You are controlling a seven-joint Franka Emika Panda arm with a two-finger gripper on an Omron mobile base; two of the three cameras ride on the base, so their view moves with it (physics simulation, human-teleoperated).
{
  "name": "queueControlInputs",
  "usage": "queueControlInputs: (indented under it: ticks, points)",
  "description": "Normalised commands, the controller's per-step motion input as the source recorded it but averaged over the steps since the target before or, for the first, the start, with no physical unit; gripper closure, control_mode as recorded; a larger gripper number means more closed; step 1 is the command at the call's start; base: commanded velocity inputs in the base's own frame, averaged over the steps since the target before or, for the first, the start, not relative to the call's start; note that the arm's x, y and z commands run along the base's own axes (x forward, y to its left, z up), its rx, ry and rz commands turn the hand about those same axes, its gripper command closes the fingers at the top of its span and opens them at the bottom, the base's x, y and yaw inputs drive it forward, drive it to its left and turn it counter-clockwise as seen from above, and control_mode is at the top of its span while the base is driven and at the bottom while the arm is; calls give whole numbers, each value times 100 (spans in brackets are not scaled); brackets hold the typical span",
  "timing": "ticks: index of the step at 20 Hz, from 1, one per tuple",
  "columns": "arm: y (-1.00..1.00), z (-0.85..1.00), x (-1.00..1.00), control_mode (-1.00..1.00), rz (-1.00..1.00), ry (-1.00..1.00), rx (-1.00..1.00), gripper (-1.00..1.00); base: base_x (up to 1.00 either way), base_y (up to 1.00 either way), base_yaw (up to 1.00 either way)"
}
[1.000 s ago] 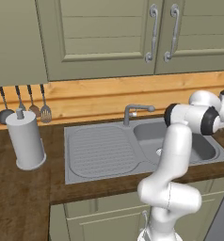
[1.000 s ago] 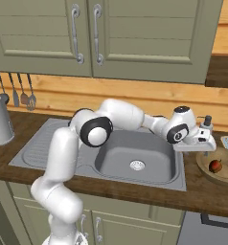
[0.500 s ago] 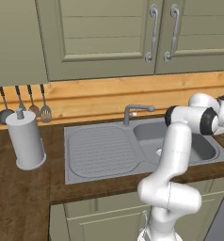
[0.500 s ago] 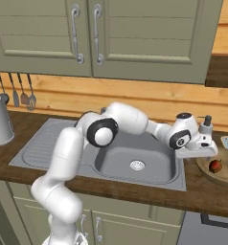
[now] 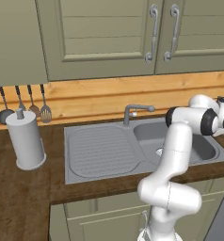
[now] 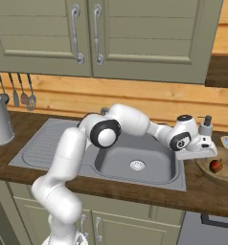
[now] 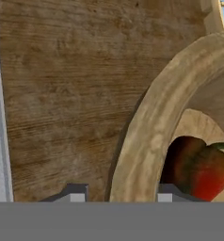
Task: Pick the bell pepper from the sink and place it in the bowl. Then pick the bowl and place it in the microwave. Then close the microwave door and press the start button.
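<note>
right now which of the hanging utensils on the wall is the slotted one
The slotted spatula, the rightmost of the four hanging utensils, nearest the sink. Its flat head has slits; the ladle at the far left has a solid round bowl.

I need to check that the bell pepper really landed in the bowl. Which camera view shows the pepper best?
The hand view: the bell pepper sits large and close inside the wooden bowl, red with a green stem. The right base view shows it as a small red lump in the bowl, beside the hand. The left base view does not help here.
</note>
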Motion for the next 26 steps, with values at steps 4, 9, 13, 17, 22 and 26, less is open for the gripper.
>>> queueControlInputs:
  ticks: [4, 9, 13, 17, 22, 26]
  points:
    - [0, 0, 0, -100, 0, 0, 0, 100, 0, 0, 0]
    - [15, 7, -16, -100, 2, -1, 0, 100, 0, 0, 0]
    - [51, 55, -53, -100, 15, -2, 0, 100, 0, 0, 0]
    - [74, 42, -67, -100, 29, 0, -2, 100, 0, 0, 0]
    - [67, 57, -62, -100, 37, 0, -1, 100, 0, 0, 0]
    - [76, 73, -65, -100, 41, 2, 0, 100, 0, 0, 0]
